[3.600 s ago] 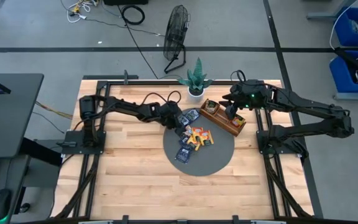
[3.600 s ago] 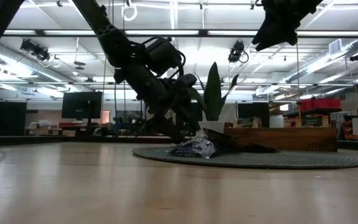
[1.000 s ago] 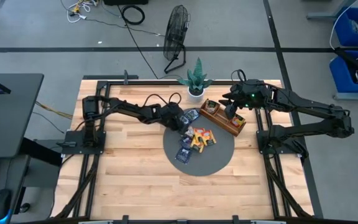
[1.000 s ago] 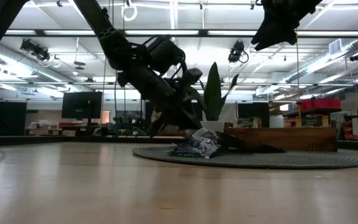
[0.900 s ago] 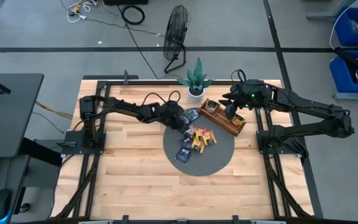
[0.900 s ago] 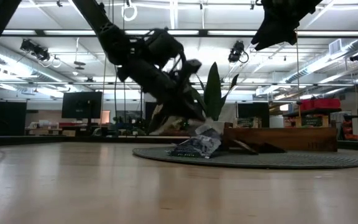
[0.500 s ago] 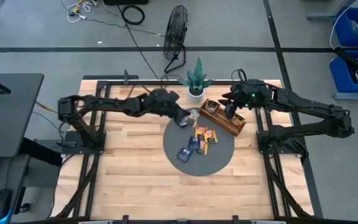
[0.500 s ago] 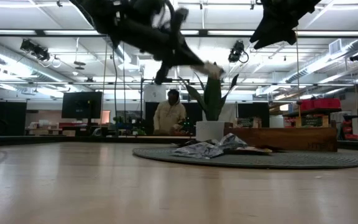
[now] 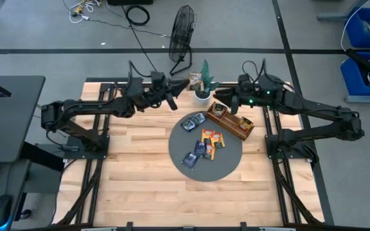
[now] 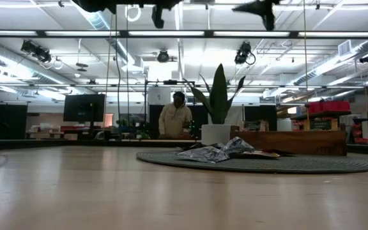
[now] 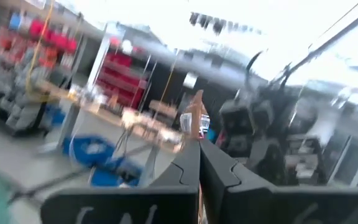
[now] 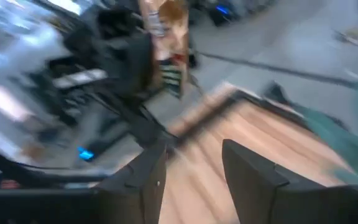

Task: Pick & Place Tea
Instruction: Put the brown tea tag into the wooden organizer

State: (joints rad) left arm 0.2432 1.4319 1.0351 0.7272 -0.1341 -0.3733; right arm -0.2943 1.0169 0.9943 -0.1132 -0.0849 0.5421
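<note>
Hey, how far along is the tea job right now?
Done: the wooden tray seems to hold a couple of sachets already. In hand: the left gripper, raised near the plant, has its fingers shut on one sachet; the right gripper faces it, open. Left: several loose sachets lie on the grey mat.

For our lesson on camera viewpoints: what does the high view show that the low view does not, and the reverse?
Only the high view: the floor fan, and the left gripper in full beside the plant, jaws shut on a tea sachet. Only the low view: a person standing in the room behind. Both: the plant, the wooden tray, and the loose sachets on the round grey mat.
</note>
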